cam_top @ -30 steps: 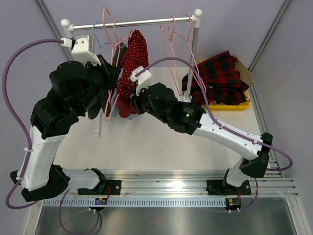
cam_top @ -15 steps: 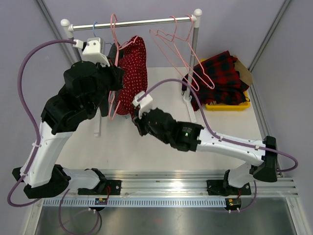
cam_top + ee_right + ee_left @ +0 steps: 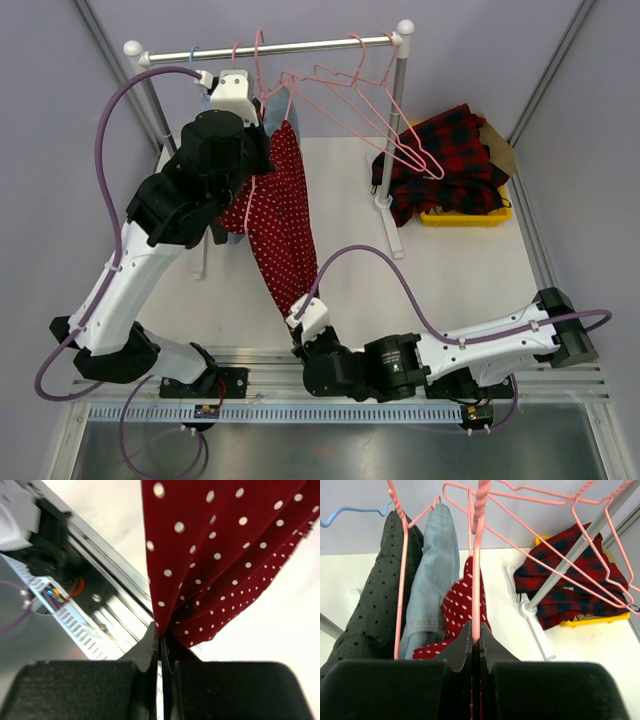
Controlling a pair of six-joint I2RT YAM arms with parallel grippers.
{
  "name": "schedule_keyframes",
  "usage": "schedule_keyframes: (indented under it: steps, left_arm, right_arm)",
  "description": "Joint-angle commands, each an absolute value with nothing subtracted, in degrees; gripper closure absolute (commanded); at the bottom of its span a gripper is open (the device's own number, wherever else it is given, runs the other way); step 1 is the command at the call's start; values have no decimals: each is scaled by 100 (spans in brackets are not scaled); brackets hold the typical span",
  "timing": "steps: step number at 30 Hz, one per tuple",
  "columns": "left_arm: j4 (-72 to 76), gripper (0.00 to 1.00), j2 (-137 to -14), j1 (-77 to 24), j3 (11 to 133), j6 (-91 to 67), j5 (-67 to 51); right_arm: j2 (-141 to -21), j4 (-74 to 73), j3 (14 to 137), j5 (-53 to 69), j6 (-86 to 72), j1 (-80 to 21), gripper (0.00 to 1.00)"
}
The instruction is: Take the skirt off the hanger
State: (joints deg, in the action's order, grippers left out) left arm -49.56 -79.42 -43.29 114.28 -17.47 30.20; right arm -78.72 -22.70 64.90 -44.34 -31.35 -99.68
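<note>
White desk carried the clothes rack, where we saw the red dotted skirt stretched from its pink hanger toward the near edge. Our left jaws pinched that hanger; our right jaws clamped the skirt's hem.

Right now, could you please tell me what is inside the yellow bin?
A red-and-black plaid garment fills the yellow bin, spilling over its left edge; something brown shows at its far right. The bin's floor and anything beneath the fabric are covered.

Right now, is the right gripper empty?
No, the right gripper is shut on the lower edge of the red polka-dot skirt.
</note>
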Motion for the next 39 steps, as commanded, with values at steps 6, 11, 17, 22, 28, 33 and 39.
schedule_keyframes:
  steps: [6, 11, 17, 22, 28, 33, 39]
  left_arm:
    - [-4122, 100, -8358, -4298, 12418, -1398, 3331]
    - [-4122, 100, -8858, -4289, 12796, -1362, 3261]
    - [-4096, 100, -9228, -4052, 12858, -1686, 2919]
    - [-4061, 100, -9413, -3771, 12570, -1925, 2593]
    - [-4008, 100, -9624, -3463, 12419, -2127, 2154]
    - [-3912, 93, -9484, -3410, 12069, -2267, 1952]
    - [-3709, 70, -9044, -3410, 11339, -2355, 1828]
  right_arm:
    - [-7822, -3873, 5950, -5124, -5201, -10722, 100]
    - [-8313, -4727, 6204, -5396, -6159, -11135, 100]
    - [-8429, -5598, 6696, -5870, -6477, -11215, 100]
    - [-7946, -6125, 6750, -6309, -6522, -11215, 100]
    - [-7278, -6521, 6584, -6653, -6513, -11215, 100]
    - [-7058, -7432, 6618, -6995, -7118, -11206, 100]
    - [-6707, -8142, 7066, -7575, -6763, -10769, 100]
